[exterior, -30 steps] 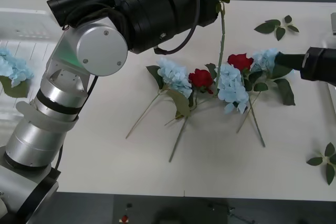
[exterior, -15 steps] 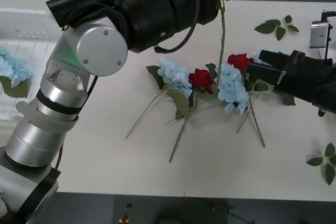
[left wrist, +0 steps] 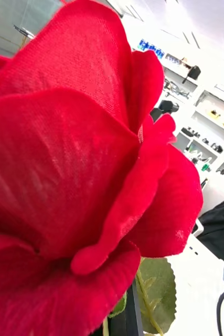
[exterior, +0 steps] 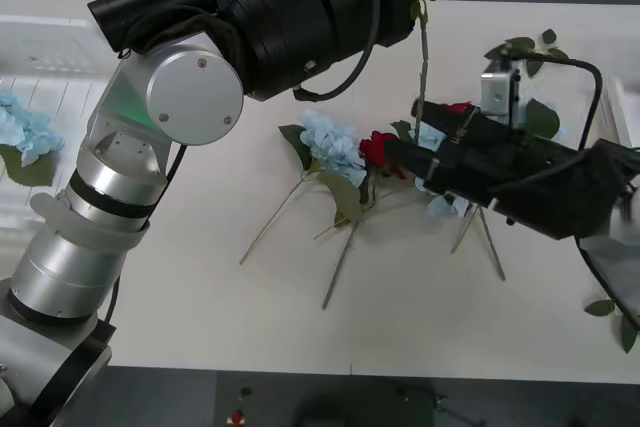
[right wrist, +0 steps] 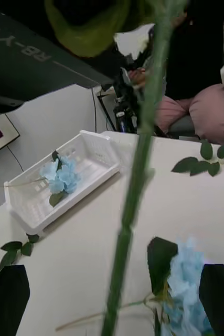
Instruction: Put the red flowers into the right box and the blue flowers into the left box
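White table [exterior: 200, 297]: right claw [exterior: 405, 132] has advanced over the blue flowers [exterior: 330, 145].

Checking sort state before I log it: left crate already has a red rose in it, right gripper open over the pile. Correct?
Not quite. The flower lying in the left crate is a blue flower, not a red rose; the right wrist view shows it. The rest stands: the right gripper is open over the pile.

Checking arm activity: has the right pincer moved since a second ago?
Yes. The right pincer has swung in from the table's right edge toward the left, now over the flower pile mid-table.
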